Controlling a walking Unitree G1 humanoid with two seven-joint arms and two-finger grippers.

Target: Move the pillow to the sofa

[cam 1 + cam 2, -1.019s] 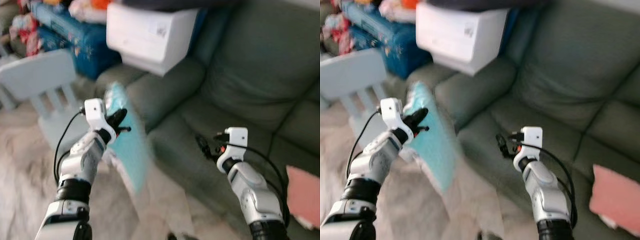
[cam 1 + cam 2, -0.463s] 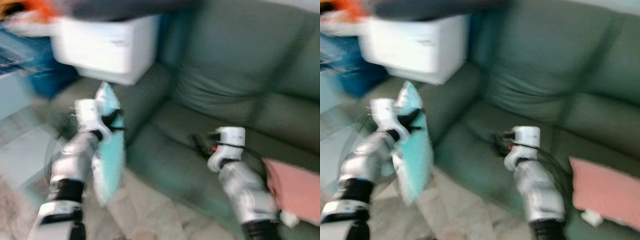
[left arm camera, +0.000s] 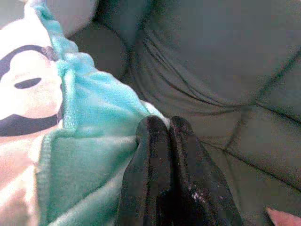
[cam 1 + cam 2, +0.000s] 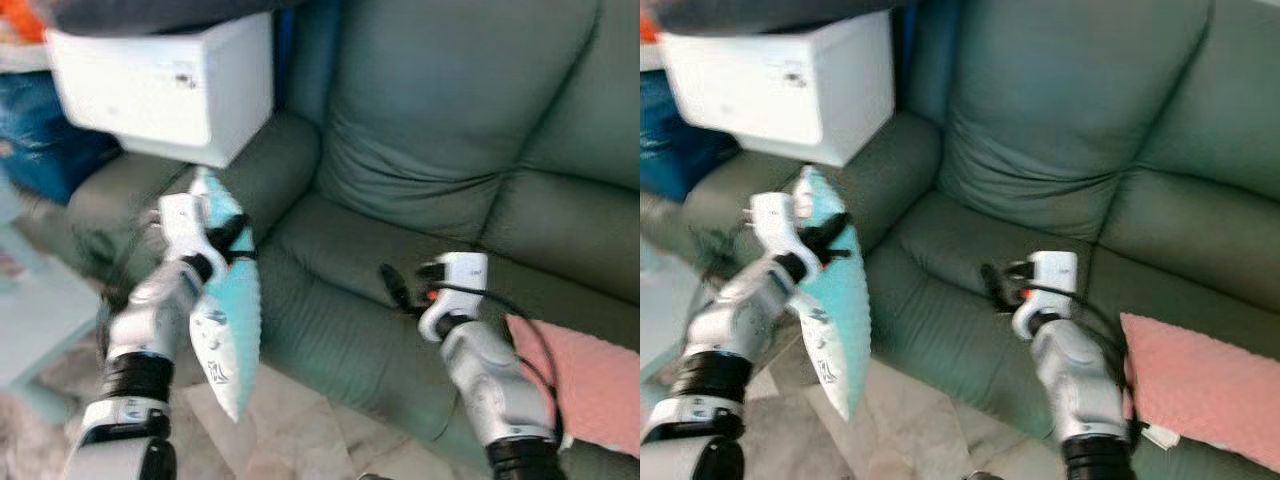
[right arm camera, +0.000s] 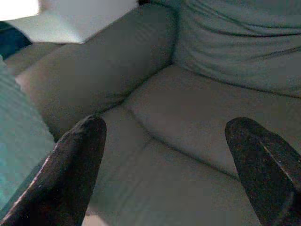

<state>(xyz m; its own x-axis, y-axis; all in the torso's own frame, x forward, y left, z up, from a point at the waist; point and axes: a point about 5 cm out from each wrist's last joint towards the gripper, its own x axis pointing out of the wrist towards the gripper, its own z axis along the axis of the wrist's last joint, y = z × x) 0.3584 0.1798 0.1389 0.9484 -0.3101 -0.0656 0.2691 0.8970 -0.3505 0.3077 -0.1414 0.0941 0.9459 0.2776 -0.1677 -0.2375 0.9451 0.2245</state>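
Head eyes look down at the sofa; both wrist views face it closely.

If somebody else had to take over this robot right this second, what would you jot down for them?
Left end effector: shut on the top edge of the turquoise pillow, which hangs down over the floor in front of the sofa's armrest.
Right end effector: open, holding nothing, over the green sofa seat.
A pink cushion already lies on the sofa, by the right arm.
Done: pillow picked up and brought to the sofa's front.
Left: carry it over the seat, let go.
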